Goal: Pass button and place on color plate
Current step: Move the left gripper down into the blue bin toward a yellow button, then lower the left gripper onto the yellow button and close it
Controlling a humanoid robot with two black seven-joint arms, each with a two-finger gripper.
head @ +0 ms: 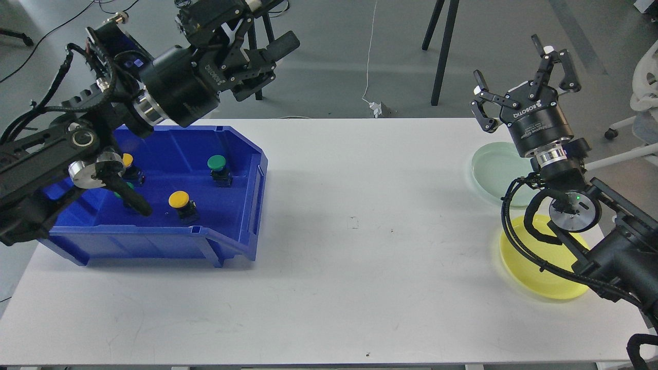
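**Buttons wait in the bin as both arms hang ready above the worktop**

Our left gripper [267, 64] hangs above the far rim of the blue bin [257, 195], fingers spread wide and holding nothing, pointing about level, away from the bin. Inside lie the push buttons: a yellow-capped one [180, 199] near the front wall, a green-capped one [217, 163] further back, and another yellow cap [127, 160] half hidden behind our left forearm. Something green shows behind the arm too; we cannot tell what. Across the white worktop [349, 231], our right gripper [519, 85] points upward, fingers open and empty, above the pale green plate [493, 167] and the yellow plate [519, 262]. We judge that it waits there to receive a button and set it on the matching plate. No button has left the bin yet.
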